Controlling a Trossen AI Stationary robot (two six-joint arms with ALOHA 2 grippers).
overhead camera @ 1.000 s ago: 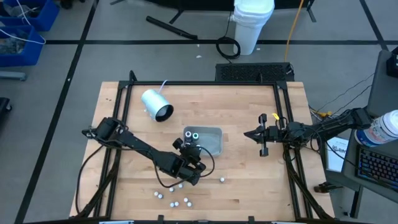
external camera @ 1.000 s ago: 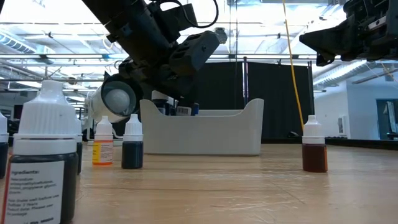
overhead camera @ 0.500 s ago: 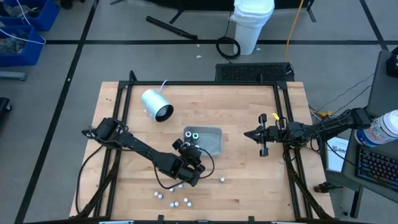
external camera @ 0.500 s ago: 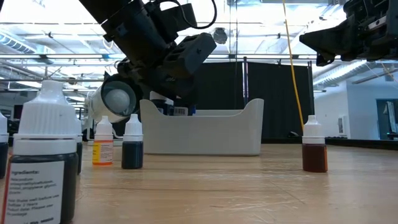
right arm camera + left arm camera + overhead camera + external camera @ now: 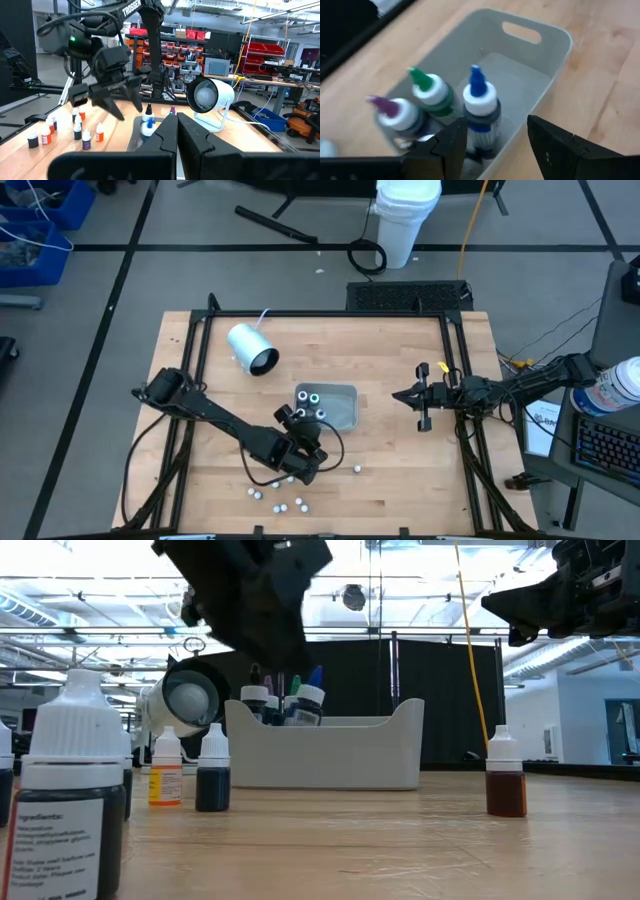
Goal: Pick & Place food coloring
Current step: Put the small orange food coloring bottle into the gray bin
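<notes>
On the bench (image 5: 400, 350), the left pincer (image 5: 299, 417) gapes empty at the tray's (image 5: 345, 408) seven o'clock corner; the right pincer (image 5: 400, 395) rests closed at three o'clock.

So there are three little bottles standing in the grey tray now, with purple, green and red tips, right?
Not quite: there are four, and the third tip is blue, not red. The left wrist view shows the purple-tipped bottle, the green-tipped bottle and the blue-tipped bottle standing in the grey tray.

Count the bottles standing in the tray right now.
4, all at one end of the tray: a purple-tipped bottle, a green-tipped bottle and a blue-tipped bottle between the open left gripper fingers. The fourth is mostly hidden in the left wrist view.
</notes>
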